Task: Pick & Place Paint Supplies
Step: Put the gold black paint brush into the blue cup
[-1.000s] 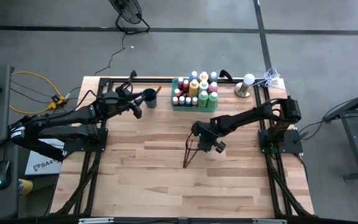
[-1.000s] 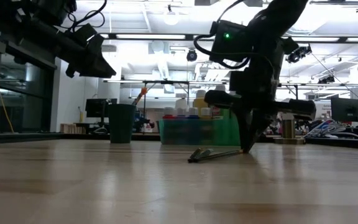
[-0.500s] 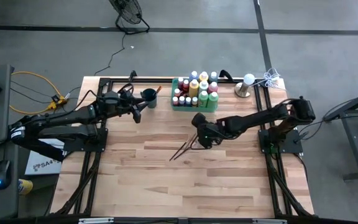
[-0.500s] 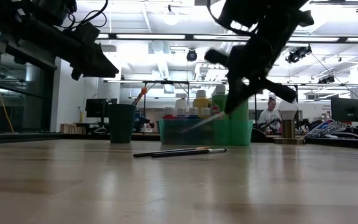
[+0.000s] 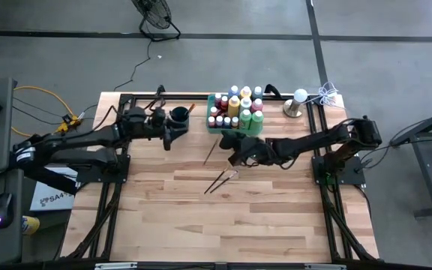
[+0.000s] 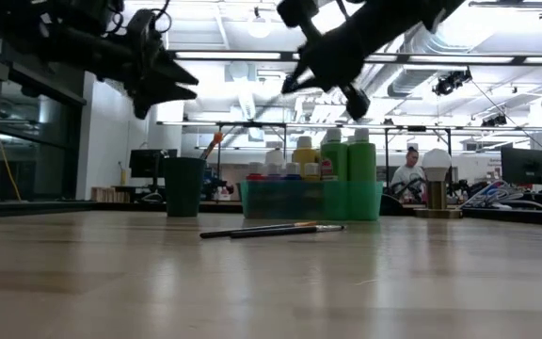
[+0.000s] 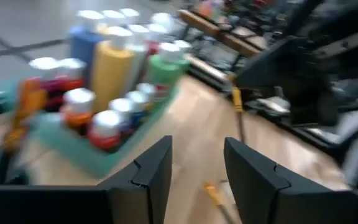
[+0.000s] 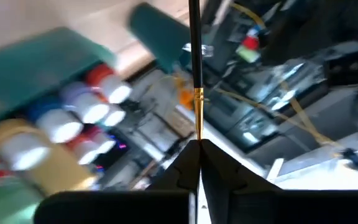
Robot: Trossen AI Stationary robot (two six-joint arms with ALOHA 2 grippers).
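Observation:
My right gripper hovers just in front of the green tray of paint bottles, shut on one thin dark paintbrush. Two more paintbrushes lie flat side by side on the wood, nearer the table's middle; they also show in the low view. My left gripper hangs open in the air beside the dark cup, nothing between its fingers. The cup holds an orange-tipped brush. My right gripper pinches the paintbrush at its gold ferrule end between the two shut fingertips. The fingers come nearly level from the table's right. The dark handle sticks out beyond the tips, roughly in line with them, and the brush is lifted clear of the table.
A white round-headed object on a metal base stands at the far right beside a tangle of white cord. The black frame rails run along the table's left and right sides. Bare wood stretches toward the near edge.
My right gripper has risen from the table with one brush and swung toward the tray, tipping from pointing down to nearly level. The other two brushes, flat on the table under it before, still lie flat but farther left. My left gripper has turned slightly beside the cup.

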